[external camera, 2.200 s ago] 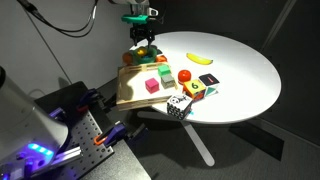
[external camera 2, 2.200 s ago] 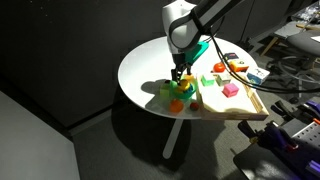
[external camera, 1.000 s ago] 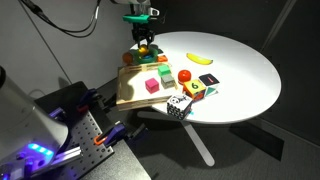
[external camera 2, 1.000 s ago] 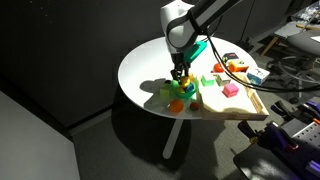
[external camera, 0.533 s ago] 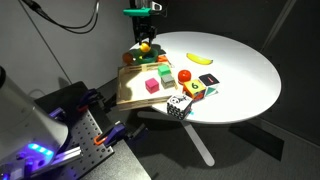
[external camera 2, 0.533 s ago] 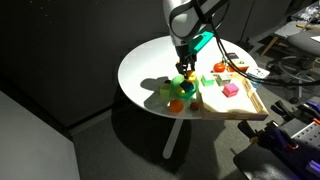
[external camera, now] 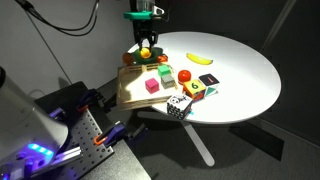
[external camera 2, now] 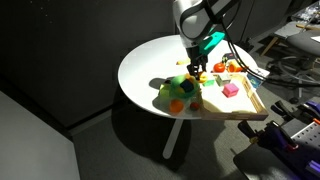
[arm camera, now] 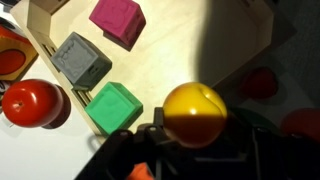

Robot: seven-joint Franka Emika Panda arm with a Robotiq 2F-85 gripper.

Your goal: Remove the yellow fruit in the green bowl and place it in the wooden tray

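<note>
My gripper (arm camera: 195, 128) is shut on the yellow fruit (arm camera: 195, 113), a small round ball that fills the gap between the jaws. In both exterior views the gripper (external camera: 146, 47) (external camera 2: 197, 72) hangs in the air with the fruit (external camera: 146, 52) at its tip. Below it in the wrist view lies the pale floor of the wooden tray (arm camera: 190, 45). The green bowl (external camera 2: 176, 89) stands on the table beside the tray (external camera 2: 236, 106), off to one side of the gripper.
In the tray lie a pink cube (arm camera: 118, 20), a grey cube (arm camera: 82, 60) and a green cube (arm camera: 113, 107). A red fruit (arm camera: 30, 102) sits just outside its rim. A banana (external camera: 201, 58) and a black-and-white cube (external camera: 178, 105) lie on the round white table (external camera: 240, 80).
The gripper has risen out of the green bowl with the yellow fruit in it and has moved sideways over the wooden tray.
</note>
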